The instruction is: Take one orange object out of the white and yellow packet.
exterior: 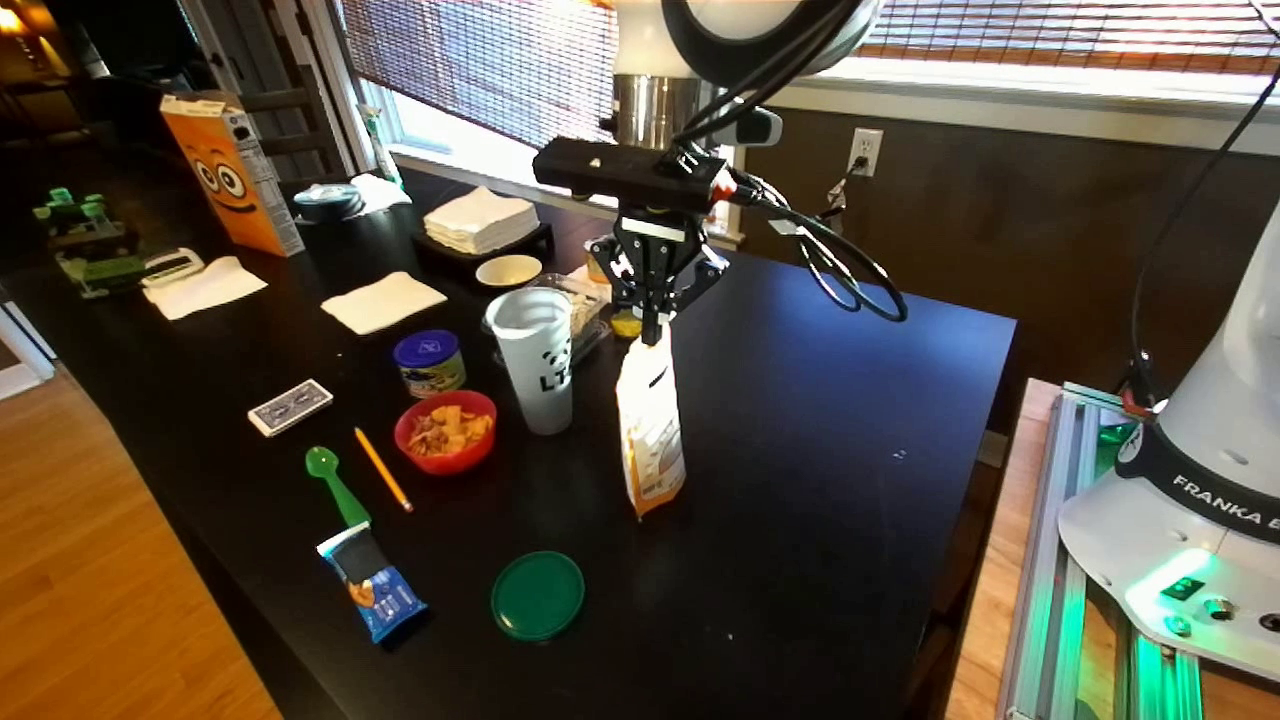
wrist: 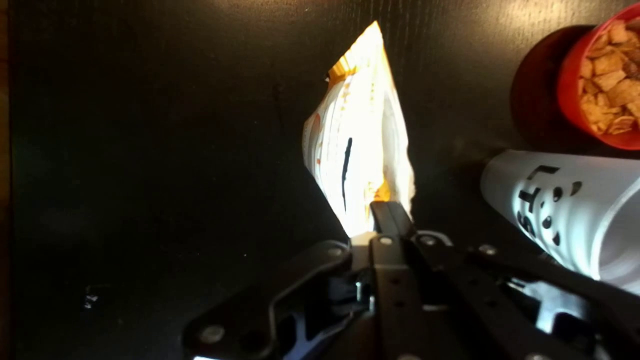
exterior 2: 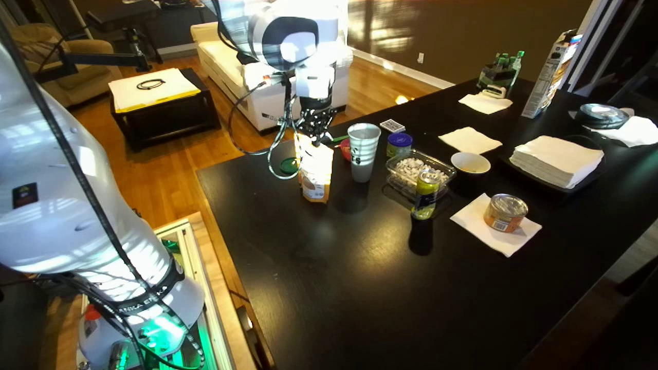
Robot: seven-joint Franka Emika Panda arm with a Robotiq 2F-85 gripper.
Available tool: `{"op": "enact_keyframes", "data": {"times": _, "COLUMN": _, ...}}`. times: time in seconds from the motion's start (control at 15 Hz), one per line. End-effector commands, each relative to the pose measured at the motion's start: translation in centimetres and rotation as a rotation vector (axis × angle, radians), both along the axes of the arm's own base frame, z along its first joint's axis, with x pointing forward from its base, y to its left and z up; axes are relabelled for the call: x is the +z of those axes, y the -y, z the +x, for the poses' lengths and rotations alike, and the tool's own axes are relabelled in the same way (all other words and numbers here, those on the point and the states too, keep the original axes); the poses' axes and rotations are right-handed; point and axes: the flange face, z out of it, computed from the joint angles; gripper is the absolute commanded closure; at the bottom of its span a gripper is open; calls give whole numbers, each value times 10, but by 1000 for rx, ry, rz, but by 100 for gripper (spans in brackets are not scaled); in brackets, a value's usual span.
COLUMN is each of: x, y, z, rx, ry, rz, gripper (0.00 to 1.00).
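Note:
The white and yellow packet (exterior: 652, 430) stands upright on the dark table, and it also shows in an exterior view (exterior 2: 314, 174). In the wrist view the packet (wrist: 360, 150) is overexposed and its top looks open. My gripper (exterior: 652, 335) points straight down at the packet's top. In the wrist view the gripper's fingertips (wrist: 387, 207) lie together at the packet's mouth, with nothing visible between them. An orange patch (wrist: 382, 191) shows just beyond the tips in the mouth. I cannot tell whether it is the orange object or the lining. The fingertips' depth is hard to tell.
A tall white cup (exterior: 535, 380) stands close beside the packet. A red bowl (exterior: 447, 463) of tan pieces is beyond it. A green lid (exterior: 538, 597) and a blue wrapper (exterior: 380, 590) lie nearby. A yellow-green can (exterior 2: 425, 198) and a clear tray (exterior 2: 398, 180) stand behind the cup.

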Motion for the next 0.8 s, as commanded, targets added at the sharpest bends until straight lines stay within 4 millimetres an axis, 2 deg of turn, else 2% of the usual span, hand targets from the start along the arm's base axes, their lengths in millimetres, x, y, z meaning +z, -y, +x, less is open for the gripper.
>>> {"op": "enact_keyframes", "data": {"times": 0.0, "x": 5, "y": -1, "z": -3, "rx": 7, "ry": -10, "rz": 2, "gripper": 100}}
{"op": "enact_keyframes", "data": {"times": 0.73, "x": 8, "y": -11, "z": -6, "rx": 33, "ry": -24, "rz": -2, "gripper": 100}}
